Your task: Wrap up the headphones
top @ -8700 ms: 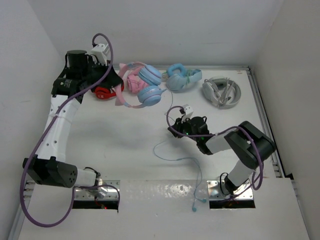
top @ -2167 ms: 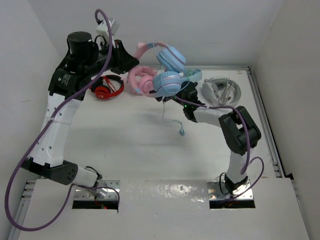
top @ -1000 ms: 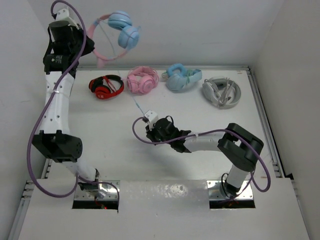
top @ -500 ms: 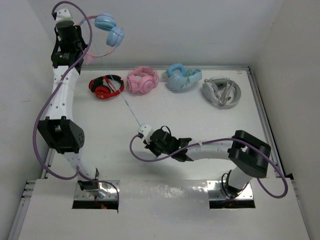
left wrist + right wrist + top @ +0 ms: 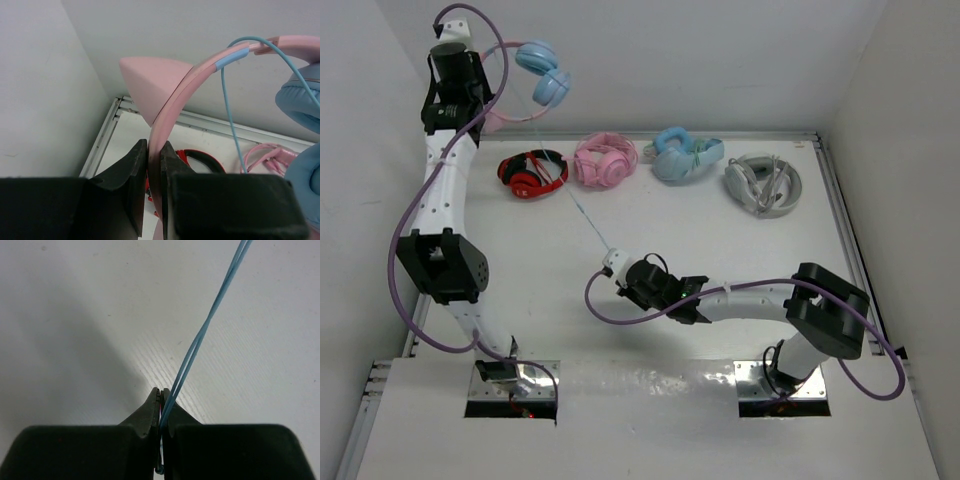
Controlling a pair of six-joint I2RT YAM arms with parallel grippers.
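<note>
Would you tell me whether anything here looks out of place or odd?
The headphones hang in mid-air at the back left, headband clamped in the left gripper, cable stretched taut down to the shut right gripper.

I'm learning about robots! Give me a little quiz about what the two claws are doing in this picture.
1. True or false: the left claw holds the headphones by an ear cup.
2. What is the right claw pinching? A the thin blue cable, B an ear cup, C nothing.
3. What colour is the leftmost pair lying on the table?
Key: 1 false, it clamps the pink headband; 2 A; 3 red.
</note>
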